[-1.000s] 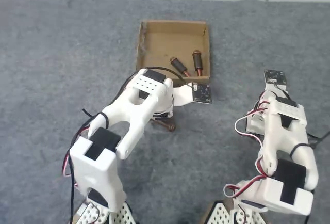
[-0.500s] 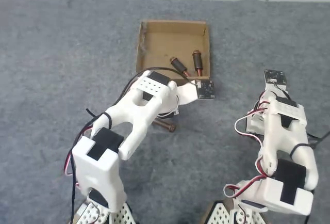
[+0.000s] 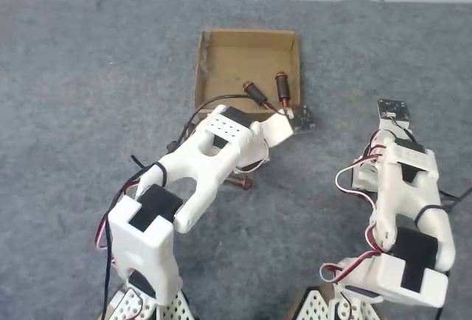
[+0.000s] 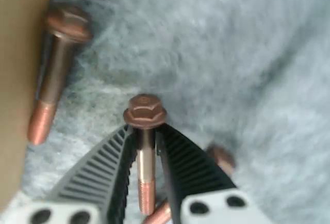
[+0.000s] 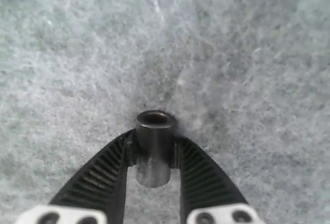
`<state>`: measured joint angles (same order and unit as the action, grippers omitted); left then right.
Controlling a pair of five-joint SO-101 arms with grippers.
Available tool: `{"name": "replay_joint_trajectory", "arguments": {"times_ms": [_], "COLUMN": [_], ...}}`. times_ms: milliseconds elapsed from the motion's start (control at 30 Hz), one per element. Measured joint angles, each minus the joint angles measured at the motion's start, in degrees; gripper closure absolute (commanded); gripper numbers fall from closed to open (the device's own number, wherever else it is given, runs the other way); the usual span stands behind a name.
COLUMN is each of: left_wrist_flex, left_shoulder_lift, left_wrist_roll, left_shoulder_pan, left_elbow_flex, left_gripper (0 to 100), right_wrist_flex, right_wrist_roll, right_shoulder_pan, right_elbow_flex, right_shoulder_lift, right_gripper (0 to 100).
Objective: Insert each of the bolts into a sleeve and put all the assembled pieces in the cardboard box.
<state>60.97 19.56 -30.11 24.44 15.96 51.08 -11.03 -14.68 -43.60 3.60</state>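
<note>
My left gripper [image 4: 145, 128] is shut on a copper bolt [image 4: 145, 111], hex head outward, held above the grey carpet. In the high view the left arm [image 3: 221, 139] ends by the front right corner of the cardboard box [image 3: 214, 62]. Two assembled pieces [image 3: 256, 94] [image 3: 282, 86] lie in the box. My right gripper [image 5: 154, 137] is shut on a dark sleeve [image 5: 154, 131], its open bore facing out, over the carpet. The right arm [image 3: 402, 180] stands at the right.
A loose bolt [image 3: 240, 181] lies on the carpet under the left arm. Another bolt [image 4: 54, 74] rests beside a cardboard surface [image 4: 20, 79], and more copper ends [image 4: 221, 157] show behind the fingers. Open carpet lies between the arms.
The left arm has swung a little to the right, and its gripper has just closed on the bolt. The right arm has kept still.
</note>
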Motion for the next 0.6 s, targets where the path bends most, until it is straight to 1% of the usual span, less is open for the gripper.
{"name": "replay_joint_trajectory", "arguments": {"times_ms": [100,233,300,600], "left_wrist_flex": [-0.26,-0.53,-1.41,-10.29], "left_shoulder_lift": [-0.26,-5.71,-9.49,-28.48], "left_wrist_roll": [7.3,14.68,17.23,27.16], "left_shoulder_pan": [-0.18,-2.55,-4.4,-14.24], "left_elbow_flex": [0.18,4.04,6.68,22.77], "left_gripper": [99,99,99,99], "right_wrist_flex": [0.0,0.0,0.0,0.0], "right_wrist_roll": [0.0,0.0,0.0,0.0], "right_shoulder_pan": [0.0,0.0,0.0,0.0], "right_elbow_flex": [0.0,0.0,0.0,0.0], "right_shoulder_lift": [0.0,0.0,0.0,0.0], "right_gripper": [99.1,99.1,99.1,99.1]}}
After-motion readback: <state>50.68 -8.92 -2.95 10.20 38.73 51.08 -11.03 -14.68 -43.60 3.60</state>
